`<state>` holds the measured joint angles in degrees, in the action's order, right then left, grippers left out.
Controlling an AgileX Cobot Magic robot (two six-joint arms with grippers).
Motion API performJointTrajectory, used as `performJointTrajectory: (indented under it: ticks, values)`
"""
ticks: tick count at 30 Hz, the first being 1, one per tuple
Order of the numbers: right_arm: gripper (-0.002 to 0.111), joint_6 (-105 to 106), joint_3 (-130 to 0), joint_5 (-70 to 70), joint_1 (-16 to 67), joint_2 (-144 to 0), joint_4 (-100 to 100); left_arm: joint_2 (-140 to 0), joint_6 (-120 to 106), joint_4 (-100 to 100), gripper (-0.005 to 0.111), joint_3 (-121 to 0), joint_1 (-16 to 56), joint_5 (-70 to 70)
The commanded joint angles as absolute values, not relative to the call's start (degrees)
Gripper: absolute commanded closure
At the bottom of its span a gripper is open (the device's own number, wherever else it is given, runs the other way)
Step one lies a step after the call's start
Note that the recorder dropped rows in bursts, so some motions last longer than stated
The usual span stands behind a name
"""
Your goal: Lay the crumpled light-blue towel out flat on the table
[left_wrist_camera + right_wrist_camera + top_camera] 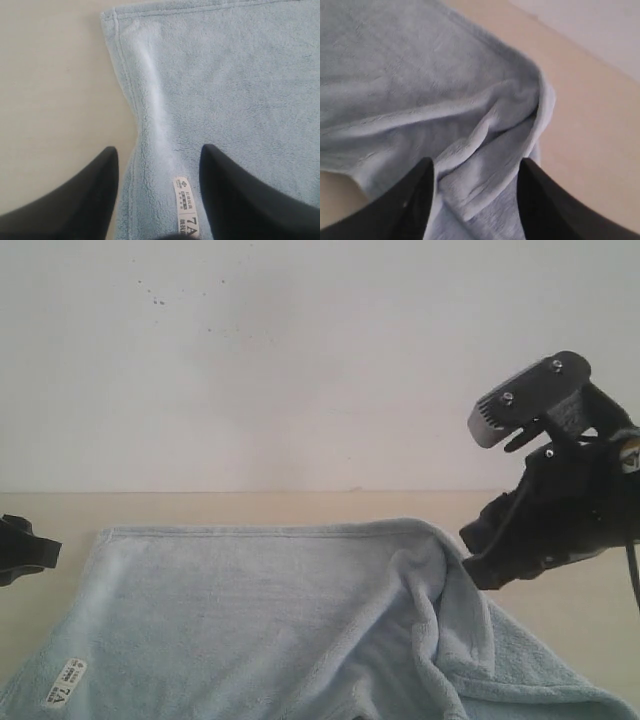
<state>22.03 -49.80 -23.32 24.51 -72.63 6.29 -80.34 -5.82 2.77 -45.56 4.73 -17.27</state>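
The wall (300, 360) fills everything toward 12 o'clock: plain white, with a few faint specks. Below it runs the bench (200, 508), a smooth pale beige with a wood tone.

The towel (260, 620) lies on the bench from the middle down to 6 o'clock. It is light blue, fluffy terry with a stitched hem along its far edge. Most of it lies flat, and a small white printed label (66, 683) sits near its corner at 7 o'clock. Toward 4 o'clock the cloth is bunched, and a thick rounded fold (432, 605) doubles over itself and runs down toward the near edge.

The right arm (560, 510) is black and blocky and hangs at 3 o'clock, just beside that fold and covering part of the bench behind it. The right claw (476, 160) is released, its two dark tapered fingers (415, 200) spread apart above the rumpled cloth and gripping nothing.

At 9 o'clock only a black tip of the left side shows at the frame's edge. The left claw (159, 147) is also released. Its fingers are held wide over the towel's hemmed side edge — one over bare bench, the other over the pile by the label. Whether they touch the cloth I cannot tell.
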Motion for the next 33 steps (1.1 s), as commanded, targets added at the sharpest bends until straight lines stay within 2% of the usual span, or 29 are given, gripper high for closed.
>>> performJointTrajectory:
  ticks: [1,7,11,14,26,33]
  values:
    - [0.060,3.53,-50.51,-31.59,24.53,-73.53,5.63,-80.04,-6.10,3.57,0.059,-45.25,4.70,-17.11]
    - [0.060,-6.73,-44.25,-21.97,21.61,-76.46,11.64,-80.04,-6.10,3.97,0.059,-45.25,4.70,-17.39]
    - [0.060,-2.68,-38.58,-13.59,18.20,-78.53,24.32,-80.04,-6.10,3.99,0.059,-45.25,4.70,-17.28]
    - [0.060,1.26,-37.18,-14.76,15.80,-80.73,27.21,-80.04,-6.10,3.99,0.059,-45.25,4.70,-16.67]
    - [0.060,45.65,-37.88,-15.29,13.37,-93.14,68.47,-80.04,-6.10,4.09,0.059,-45.25,4.70,-16.58]
    - [0.060,55.69,-40.86,-20.39,11.87,-98.41,77.35,-80.04,-6.10,4.09,0.059,-45.25,4.70,-16.23]
